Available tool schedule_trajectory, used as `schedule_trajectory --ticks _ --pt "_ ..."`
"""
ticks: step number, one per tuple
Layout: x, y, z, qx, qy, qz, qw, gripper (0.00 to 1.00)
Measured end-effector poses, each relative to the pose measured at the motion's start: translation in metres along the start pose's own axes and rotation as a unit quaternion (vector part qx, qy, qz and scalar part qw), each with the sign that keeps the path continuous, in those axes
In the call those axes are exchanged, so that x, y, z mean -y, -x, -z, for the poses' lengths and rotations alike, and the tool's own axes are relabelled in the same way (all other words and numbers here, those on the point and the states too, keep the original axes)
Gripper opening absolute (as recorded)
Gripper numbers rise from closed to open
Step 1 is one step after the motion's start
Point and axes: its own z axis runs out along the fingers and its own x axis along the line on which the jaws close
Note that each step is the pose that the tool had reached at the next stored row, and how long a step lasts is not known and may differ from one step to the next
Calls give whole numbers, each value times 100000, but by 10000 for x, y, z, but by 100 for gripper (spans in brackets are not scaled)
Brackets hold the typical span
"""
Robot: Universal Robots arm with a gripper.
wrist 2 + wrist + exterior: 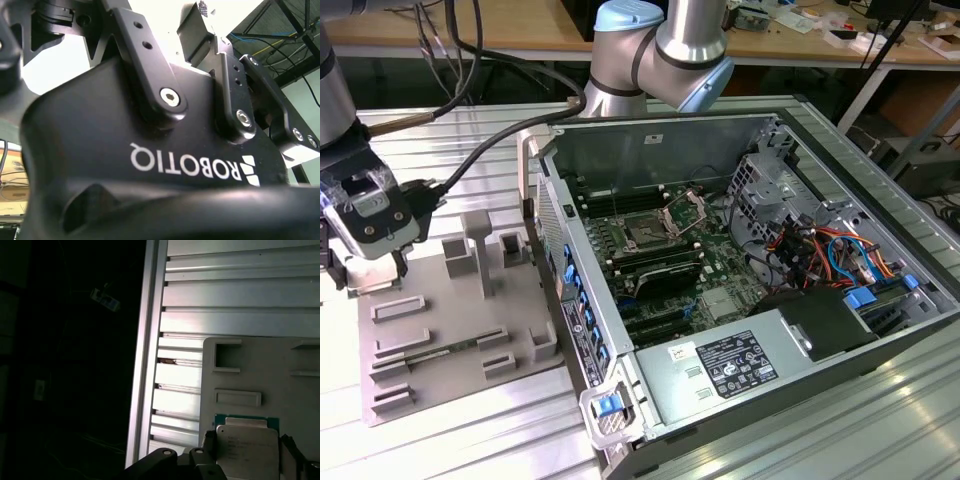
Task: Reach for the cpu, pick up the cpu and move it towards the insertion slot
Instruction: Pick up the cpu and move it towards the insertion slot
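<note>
Fingers [208, 442] pinching the cpu [247, 450] over grey tray [260, 365], ribbed aluminium table [240, 290], wooden workbenches [470, 35] behind

cpu [247, 450] partly cut off at edge in first wrist view.

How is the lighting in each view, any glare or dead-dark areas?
Exterior view: even, with glare on the aluminium table. First wrist view: one half nearly black, table slats blown bright, cpu dimly lit. Second wrist view: backlit against washed-out white.
</note>
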Motion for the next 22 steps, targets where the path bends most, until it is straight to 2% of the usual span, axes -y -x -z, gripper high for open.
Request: schedule_trajectory --ticks 3,22 --pt "-2 0 68 -6 -3 3 100000 55" --pt "-7 1 177 -2 -1 3 100000 55"
